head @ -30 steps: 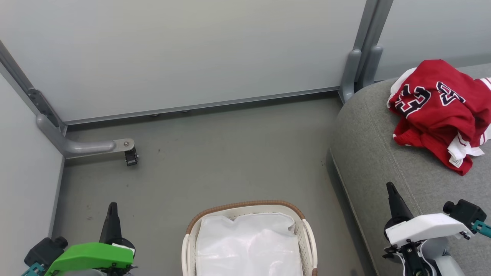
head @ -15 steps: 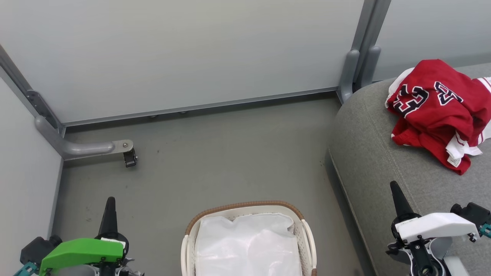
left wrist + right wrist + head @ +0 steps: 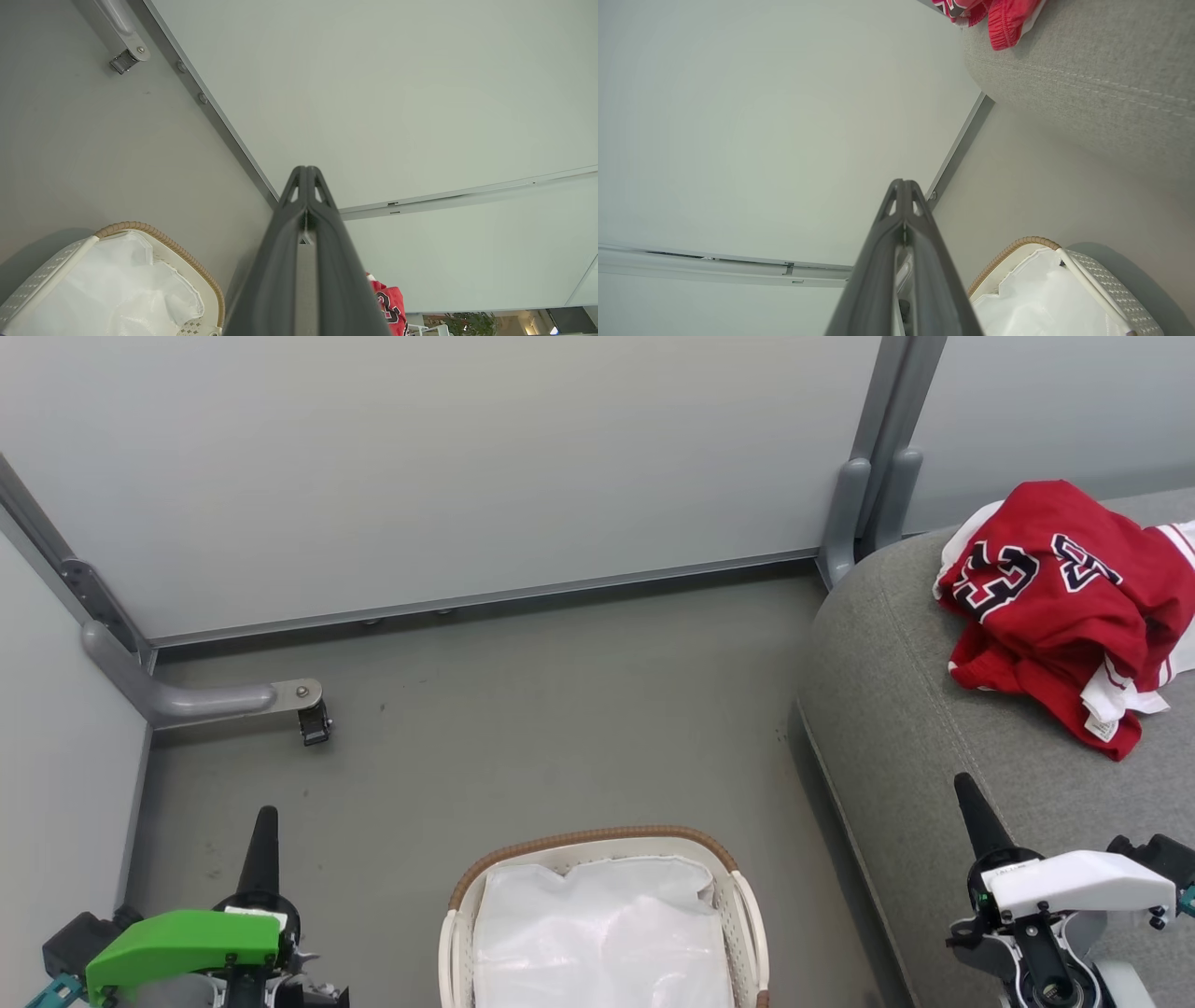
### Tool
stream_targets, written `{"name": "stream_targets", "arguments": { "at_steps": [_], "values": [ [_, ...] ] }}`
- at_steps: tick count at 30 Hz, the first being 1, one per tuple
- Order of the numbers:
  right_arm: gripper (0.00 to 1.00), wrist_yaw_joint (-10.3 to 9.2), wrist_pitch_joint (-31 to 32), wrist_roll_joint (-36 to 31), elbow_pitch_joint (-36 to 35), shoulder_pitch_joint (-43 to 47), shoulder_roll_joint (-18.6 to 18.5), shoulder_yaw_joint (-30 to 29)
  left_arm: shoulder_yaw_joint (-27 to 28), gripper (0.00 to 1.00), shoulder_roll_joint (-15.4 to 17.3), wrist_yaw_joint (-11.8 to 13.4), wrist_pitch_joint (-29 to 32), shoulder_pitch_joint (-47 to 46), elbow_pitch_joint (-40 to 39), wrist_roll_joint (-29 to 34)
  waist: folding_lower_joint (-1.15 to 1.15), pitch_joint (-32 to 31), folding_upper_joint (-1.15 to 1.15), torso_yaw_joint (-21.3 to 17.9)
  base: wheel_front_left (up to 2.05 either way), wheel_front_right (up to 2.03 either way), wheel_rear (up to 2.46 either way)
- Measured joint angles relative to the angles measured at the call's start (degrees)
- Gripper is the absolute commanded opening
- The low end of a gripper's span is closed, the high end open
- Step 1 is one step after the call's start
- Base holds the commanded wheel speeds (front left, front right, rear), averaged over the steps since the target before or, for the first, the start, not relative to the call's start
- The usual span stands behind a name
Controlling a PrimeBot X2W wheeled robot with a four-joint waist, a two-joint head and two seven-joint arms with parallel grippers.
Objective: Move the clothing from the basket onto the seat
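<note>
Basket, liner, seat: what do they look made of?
Basket: white moulded plastic by the look, perforated wall; brown rim looks woven. Liner: thin crinkled white sheet, faint sheen; film or fabric, unclear. Seat: matte grey woven upholstery, stitched seams visible.

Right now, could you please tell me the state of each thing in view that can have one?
clothing: crumpled in a heap on the seat, out of the basket.
basket: upright on the floor, holding just its white liner.
seat: bearing the clothing.
left gripper: shut, empty, apart from the basket.
right gripper: shut, empty, apart from the clothing.
</note>
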Motion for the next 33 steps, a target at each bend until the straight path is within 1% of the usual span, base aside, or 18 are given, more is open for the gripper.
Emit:
{"name": "stream_targets", "arguments": {
  "at_steps": [10, 33],
  "values": [
    [0.00, -0.02, 1.35, 5.66, -0.43, -0.05, -0.03, -0.78, 0.77, 0.00, 0.01, -0.30, 1.41, -0.81, -0.18, -4.88, 0.00, -0.11, 0.00, -0.22, 0.00, 0.00, 0.00],
    [0.00, -0.03, 3.98, 15.78, -1.20, -0.15, -0.10, -2.15, 1.98, 0.00, 0.03, -0.86, 4.00, -2.06, -0.53, -13.89, 0.00, -0.33, 0.00, -0.67, 0.00, 0.00, 0.00]
  ]
}}
